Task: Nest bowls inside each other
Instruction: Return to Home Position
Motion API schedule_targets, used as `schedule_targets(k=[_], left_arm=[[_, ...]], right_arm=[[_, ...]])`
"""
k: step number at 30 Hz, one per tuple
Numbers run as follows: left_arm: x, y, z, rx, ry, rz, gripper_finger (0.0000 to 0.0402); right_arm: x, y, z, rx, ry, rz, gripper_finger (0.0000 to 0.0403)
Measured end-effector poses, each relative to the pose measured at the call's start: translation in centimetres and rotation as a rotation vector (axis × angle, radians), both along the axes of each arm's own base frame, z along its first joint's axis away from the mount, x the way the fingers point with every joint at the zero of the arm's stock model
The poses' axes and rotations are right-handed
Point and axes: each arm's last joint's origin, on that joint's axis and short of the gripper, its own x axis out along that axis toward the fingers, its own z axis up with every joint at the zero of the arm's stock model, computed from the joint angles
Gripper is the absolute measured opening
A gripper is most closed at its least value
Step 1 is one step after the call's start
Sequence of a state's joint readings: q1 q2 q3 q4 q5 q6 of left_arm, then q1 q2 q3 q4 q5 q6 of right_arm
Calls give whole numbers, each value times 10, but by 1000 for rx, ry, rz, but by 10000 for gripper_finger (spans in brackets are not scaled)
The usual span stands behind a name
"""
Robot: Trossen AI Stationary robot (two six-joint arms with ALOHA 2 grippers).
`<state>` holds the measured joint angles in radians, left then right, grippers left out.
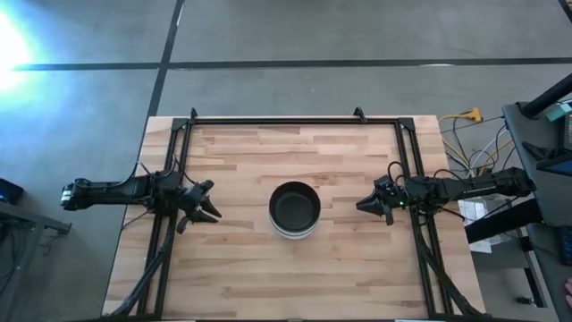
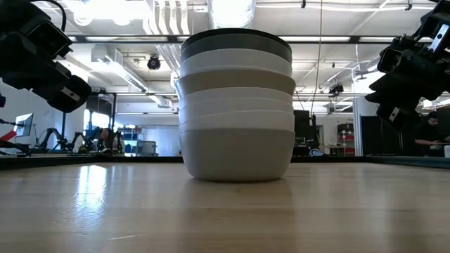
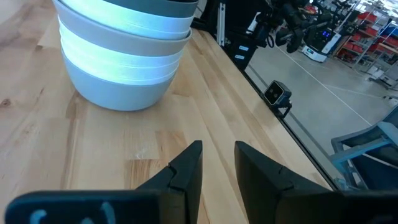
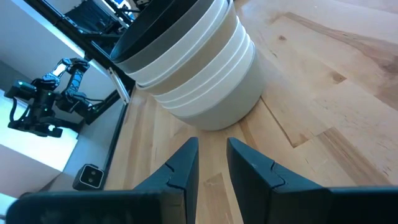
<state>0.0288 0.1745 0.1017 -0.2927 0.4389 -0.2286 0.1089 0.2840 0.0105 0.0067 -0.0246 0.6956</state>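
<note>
Bowls [image 1: 294, 210] sit nested in one stack, black on top, at the middle of the desk [image 1: 259, 277]. Left pincer [image 1: 207, 204] and right pincer [image 1: 365, 206] flank it, about equally near, each pointing at it, both slightly apart and empty.

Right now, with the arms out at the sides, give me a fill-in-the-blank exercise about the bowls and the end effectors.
1. The top bowl of the stack is ____ in colour.
2. The bottom bowl, resting on the table, is ____ in colour.
3. The left end effector and the right end effector each hold ____.
4. In the high view, the stack stands ____ the two end effectors.

Missing words: black; white; nothing; between
</note>
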Motion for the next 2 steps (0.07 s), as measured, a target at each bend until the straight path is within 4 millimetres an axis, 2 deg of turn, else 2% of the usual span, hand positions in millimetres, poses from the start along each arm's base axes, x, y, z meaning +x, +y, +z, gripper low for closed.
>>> schedule_targets(k=[2], left_arm=[[0, 0, 0, 0, 0, 0, 79]], right_arm=[[0, 0, 0, 0, 0, 0, 79]])
